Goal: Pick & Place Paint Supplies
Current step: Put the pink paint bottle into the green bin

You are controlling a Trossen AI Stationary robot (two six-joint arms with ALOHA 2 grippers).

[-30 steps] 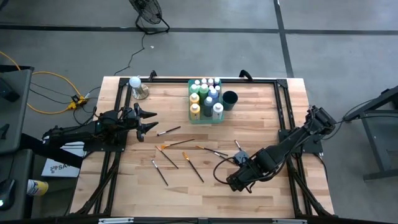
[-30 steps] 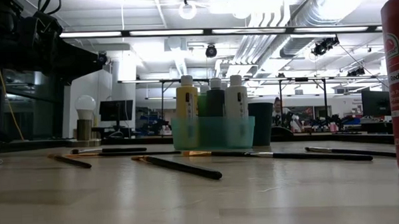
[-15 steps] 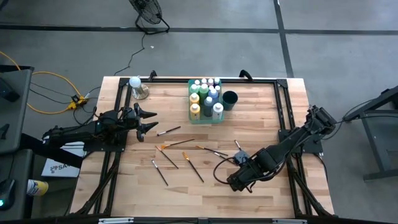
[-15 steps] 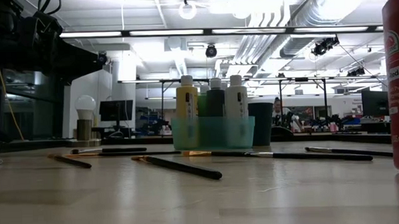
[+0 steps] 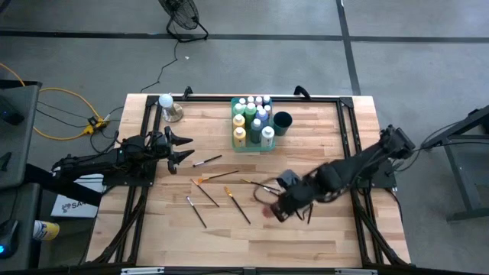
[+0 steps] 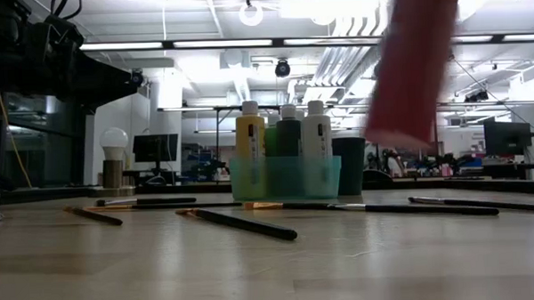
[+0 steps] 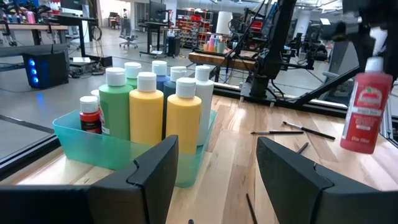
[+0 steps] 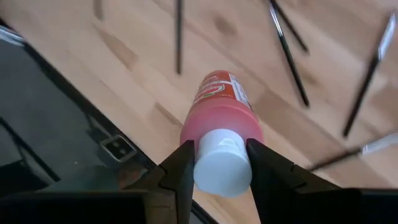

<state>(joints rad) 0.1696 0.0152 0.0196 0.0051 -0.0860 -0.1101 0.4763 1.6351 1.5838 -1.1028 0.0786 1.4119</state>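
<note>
A: Where is the red white-capped paint bottle (image 8: pixel 221 118) sitting?

B: It's hanging clear above the wooden surface (image 5: pixel 321 233), the right fingers (image 8: pixel 221 163) pinching its cap, long axis pointing away. The teal plastic bin (image 5: pixel 250 145) is lying at eleven o'clock. The label is unreadable.

A: Left fingers (image 5: pixel 183 147)?

B: Waiting spread, empty.

fingers (image 8: pixel 186 168) clamp red paint bottle (image 8: pixel 221 118) above brushes (image 8: pixel 287 46) on table (image 8: pixel 124 56).

We're looking into a big open lab or workshop hall: exposed ducts (image 6: pixel 370 26) and strip lights (image 6: pixel 201 44) run overhead, a monitor (image 6: pixel 156 148) glows at a far bench, shelving (image 7: pixel 193 11) and a rolling chair (image 7: pixel 129 38) sit beyond the wooden table (image 5: pixel 321 237), grey floor (image 5: pixel 428 69) all round.
</note>
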